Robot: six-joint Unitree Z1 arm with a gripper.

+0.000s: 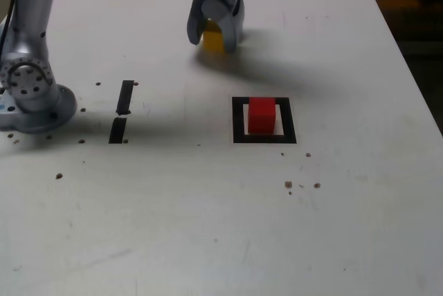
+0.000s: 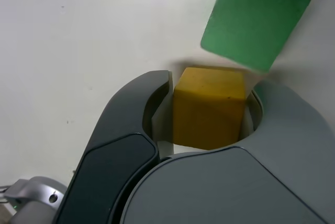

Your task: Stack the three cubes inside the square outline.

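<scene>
The red cube sits inside the black square outline on the white table. At the back of the table my gripper is just above the table, shut on the yellow cube. In the wrist view the yellow cube is held between my two dark fingers, both jaws pressing its sides. The green cube lies just beyond the yellow one, close to it but apart from my gripper; in the exterior view it is hidden behind the gripper.
Two short black strips lie at the exterior view's left, near the arm's silver base. Small dark specks dot the table. The table's edge runs along the exterior view's right, with dark floor beyond.
</scene>
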